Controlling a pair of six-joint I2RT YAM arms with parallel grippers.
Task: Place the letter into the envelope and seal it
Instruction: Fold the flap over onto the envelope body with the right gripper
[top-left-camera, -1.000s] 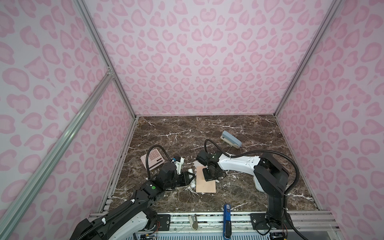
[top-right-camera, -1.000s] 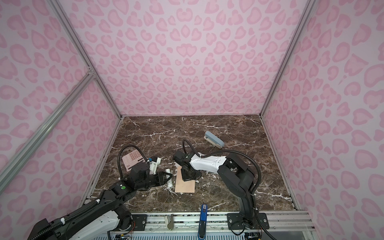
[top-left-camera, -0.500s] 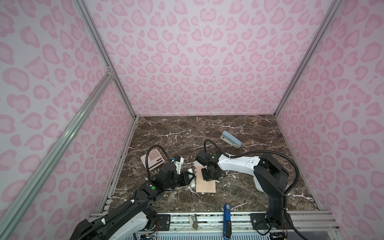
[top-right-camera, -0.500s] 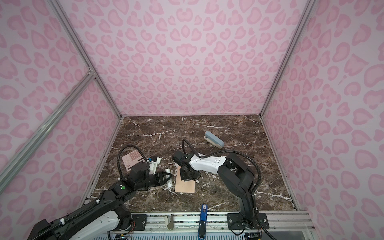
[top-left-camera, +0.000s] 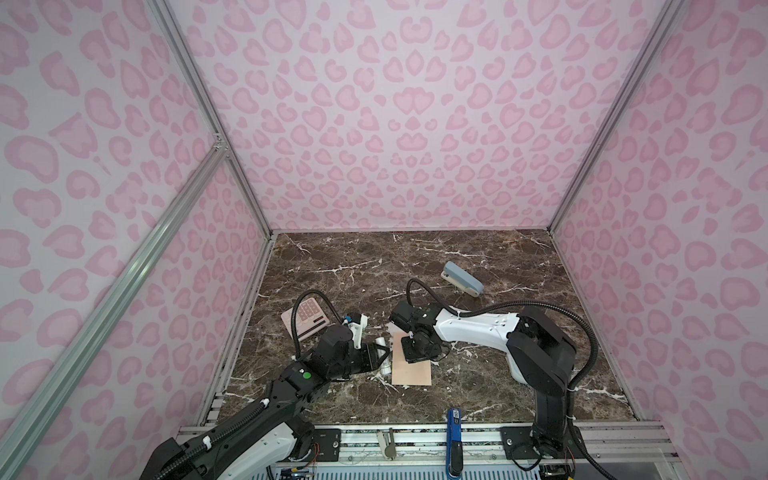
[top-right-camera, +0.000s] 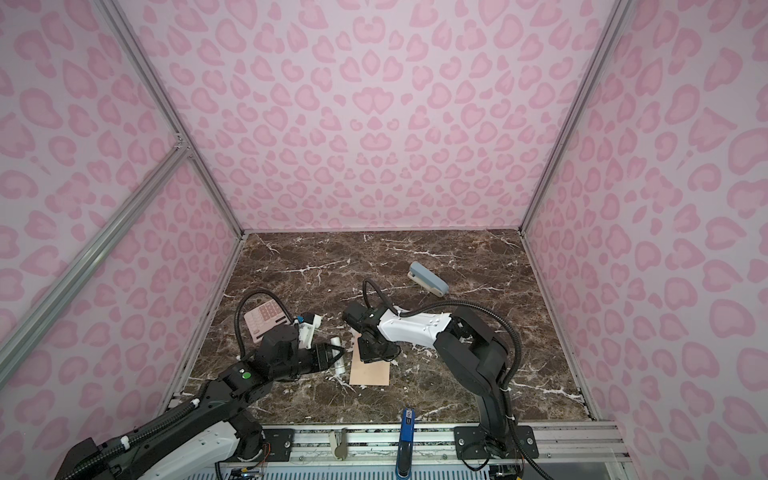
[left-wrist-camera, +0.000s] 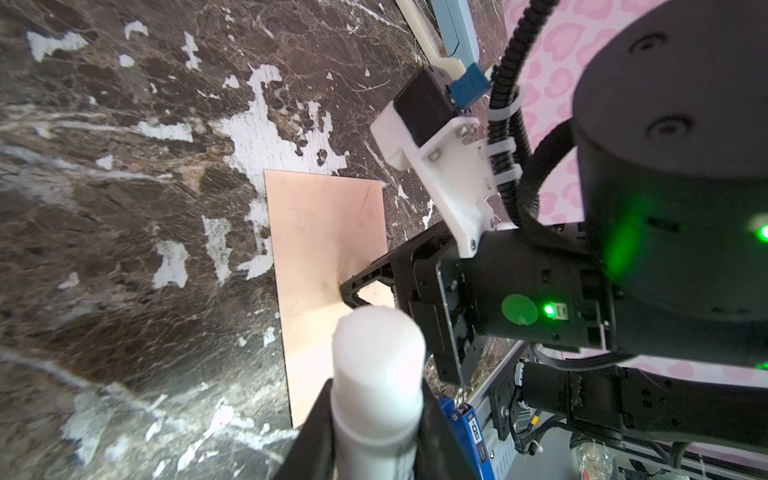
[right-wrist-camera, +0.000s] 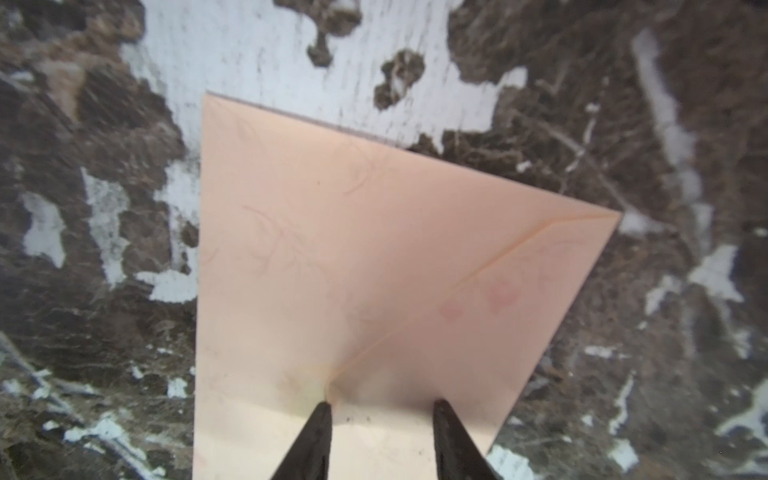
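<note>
Envelope (right-wrist-camera: 374, 257) lies flat on table (top-left-camera: 457, 266) beneath right jaws, narrowly parted, tips at its flap point; left jaws clamp white stick (left-wrist-camera: 378, 361) just beside.

Peach-orange envelope (top-left-camera: 411, 372), flap folded down, flat on the marble table (top-left-camera: 353, 257), front-centre.
</note>
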